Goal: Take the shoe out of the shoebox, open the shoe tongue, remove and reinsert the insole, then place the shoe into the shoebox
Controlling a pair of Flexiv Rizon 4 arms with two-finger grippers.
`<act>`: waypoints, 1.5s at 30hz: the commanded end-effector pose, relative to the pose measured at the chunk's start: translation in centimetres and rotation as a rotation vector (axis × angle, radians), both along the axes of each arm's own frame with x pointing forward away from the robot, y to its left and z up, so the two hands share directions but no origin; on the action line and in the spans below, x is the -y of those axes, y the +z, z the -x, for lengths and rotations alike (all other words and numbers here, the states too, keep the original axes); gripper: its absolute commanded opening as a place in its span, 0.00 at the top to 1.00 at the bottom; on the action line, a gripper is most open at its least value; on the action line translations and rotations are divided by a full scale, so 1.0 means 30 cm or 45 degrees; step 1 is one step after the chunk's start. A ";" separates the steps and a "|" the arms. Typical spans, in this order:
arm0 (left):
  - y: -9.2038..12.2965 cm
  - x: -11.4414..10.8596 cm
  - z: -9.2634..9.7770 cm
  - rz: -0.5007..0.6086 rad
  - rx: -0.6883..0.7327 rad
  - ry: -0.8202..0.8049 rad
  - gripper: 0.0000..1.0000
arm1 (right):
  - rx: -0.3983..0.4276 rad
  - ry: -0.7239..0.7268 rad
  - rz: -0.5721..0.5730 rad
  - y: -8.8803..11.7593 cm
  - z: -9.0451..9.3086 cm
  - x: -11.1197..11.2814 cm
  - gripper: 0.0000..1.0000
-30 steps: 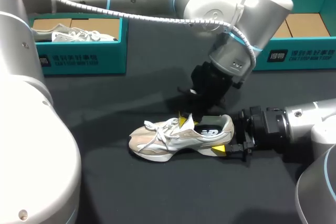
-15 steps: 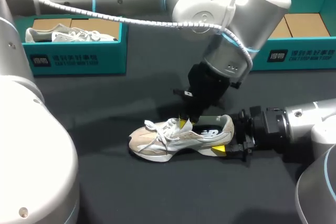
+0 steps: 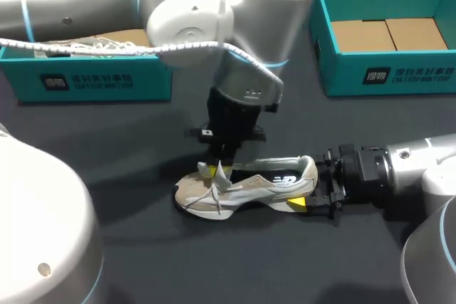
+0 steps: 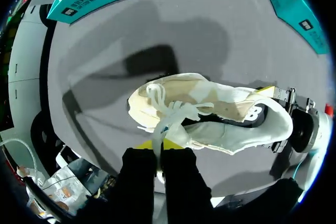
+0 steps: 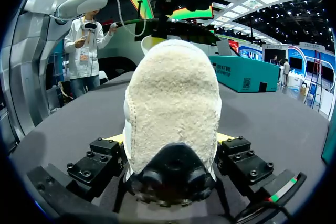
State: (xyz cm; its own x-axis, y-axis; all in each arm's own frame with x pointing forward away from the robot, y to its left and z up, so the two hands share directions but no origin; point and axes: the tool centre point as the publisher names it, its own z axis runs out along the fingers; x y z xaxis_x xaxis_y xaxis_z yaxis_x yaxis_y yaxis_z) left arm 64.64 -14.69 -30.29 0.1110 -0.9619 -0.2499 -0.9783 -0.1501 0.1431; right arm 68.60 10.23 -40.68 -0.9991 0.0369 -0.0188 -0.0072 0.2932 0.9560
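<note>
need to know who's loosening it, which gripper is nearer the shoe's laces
Left. The left gripper is right on the laces, pinching the tongue; the right gripper grips the shoe at its heel, the far end.

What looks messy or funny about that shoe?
The beige and white sneaker has its white laces loose and tangled. The left gripper pinches the tongue, and the right gripper clamps the heel. Nothing looks torn or spilled.
</note>
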 end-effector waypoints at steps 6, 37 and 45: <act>-0.020 -0.101 0.022 0.246 0.096 0.171 1.00 | -0.001 0.000 0.005 0.001 0.002 0.003 1.00; -0.146 -0.187 0.001 -0.015 -0.023 0.149 0.45 | -0.001 0.000 0.005 0.001 0.002 0.003 1.00; -0.168 -0.199 0.013 -0.072 -0.075 0.125 0.29 | -0.001 0.000 0.005 0.001 0.002 0.003 1.00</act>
State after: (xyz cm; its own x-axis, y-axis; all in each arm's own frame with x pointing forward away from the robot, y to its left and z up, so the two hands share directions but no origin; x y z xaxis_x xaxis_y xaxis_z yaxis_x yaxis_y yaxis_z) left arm 64.00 -8.23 -34.84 0.1928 -0.9356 -0.2957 -0.9498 -0.2537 0.1833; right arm 68.60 10.23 -40.68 -0.9991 0.0371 -0.0188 -0.0071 0.2933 0.9560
